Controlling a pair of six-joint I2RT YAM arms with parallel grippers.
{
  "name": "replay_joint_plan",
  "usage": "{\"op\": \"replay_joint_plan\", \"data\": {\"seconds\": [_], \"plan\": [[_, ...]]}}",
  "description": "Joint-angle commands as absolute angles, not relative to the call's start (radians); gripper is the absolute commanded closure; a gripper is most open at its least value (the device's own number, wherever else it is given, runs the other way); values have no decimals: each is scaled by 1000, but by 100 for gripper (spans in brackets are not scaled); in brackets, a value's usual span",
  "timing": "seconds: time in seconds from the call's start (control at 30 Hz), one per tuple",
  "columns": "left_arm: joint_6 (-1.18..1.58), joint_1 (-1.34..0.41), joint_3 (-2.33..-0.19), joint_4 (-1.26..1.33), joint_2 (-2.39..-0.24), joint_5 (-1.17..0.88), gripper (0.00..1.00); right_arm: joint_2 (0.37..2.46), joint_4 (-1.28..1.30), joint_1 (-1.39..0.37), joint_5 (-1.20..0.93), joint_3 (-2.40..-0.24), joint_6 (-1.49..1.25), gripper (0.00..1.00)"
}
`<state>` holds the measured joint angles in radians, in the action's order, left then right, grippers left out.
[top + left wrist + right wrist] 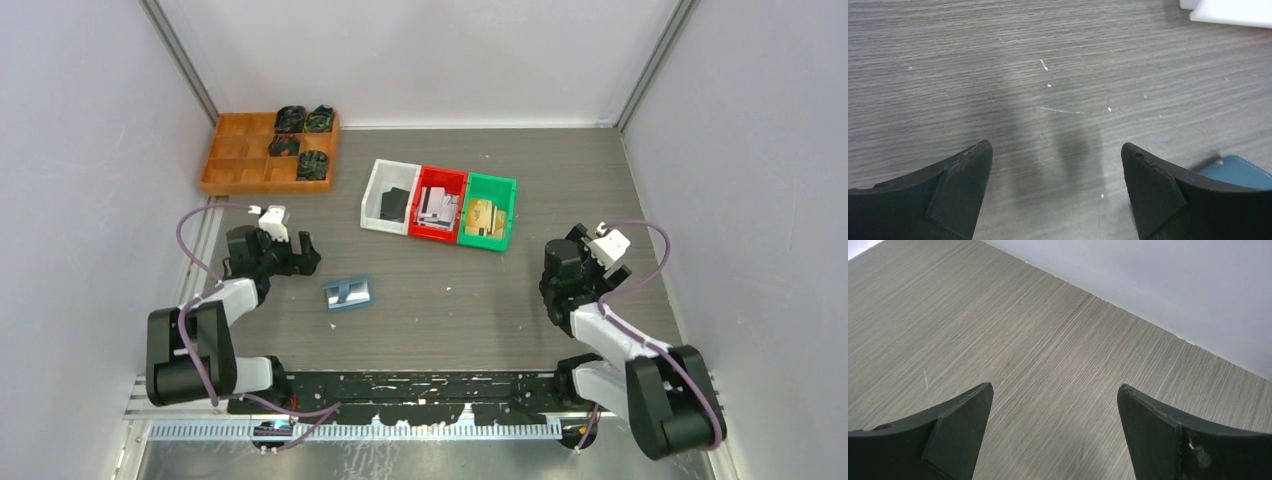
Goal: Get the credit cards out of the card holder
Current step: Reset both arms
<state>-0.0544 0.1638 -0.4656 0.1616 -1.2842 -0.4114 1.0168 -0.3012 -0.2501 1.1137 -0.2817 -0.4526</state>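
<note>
The grey wood-grain table [450, 320] sits inside a white-walled enclosure. A wooden compartment tray [230, 160] stands at far left. A white bin [373, 195], red bin [443, 172] and green bin [493, 180] form a row at centre. Left gripper [1055, 150] and right gripper [1054, 390]: jaws fully apart, holding nothing, over bare table. The card holder [348, 293] lies flat just beside the left gripper, likely placed within its reach. Tan-gold credit cards [483, 215] rest in the green bin.

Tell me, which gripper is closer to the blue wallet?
Left. The left gripper hangs open just beside the wallet, not touching it; the right gripper is open far across the table on its other side.
</note>
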Motion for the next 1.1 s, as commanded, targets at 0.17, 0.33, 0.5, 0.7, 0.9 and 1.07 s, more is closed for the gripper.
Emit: {"op": "replay_joint_plan", "data": {"seconds": [0.17,0.33,0.5,0.7,0.9,1.07], "plan": [[92,165,-345,938,-1472,-387,0,1351,-878,-146,953,-289,-272,1],[77,121,-317,975,-1490,-281,0,1458,-957,-107,785,-310,-221,0],[79,83,-250,1166,-1553,-172,0,1558,-1085,-107,524,-286,-120,1],[60,33,-371,913,-1543,-75,0,1552,-933,-27,456,-358,-189,1],[49,29,-368,939,-1550,-84,0,1549,-961,-26,453,-344,-182,1],[46,30,-370,934,-1551,-89,0,1548,-959,-26,453,-344,-181,1]]}}
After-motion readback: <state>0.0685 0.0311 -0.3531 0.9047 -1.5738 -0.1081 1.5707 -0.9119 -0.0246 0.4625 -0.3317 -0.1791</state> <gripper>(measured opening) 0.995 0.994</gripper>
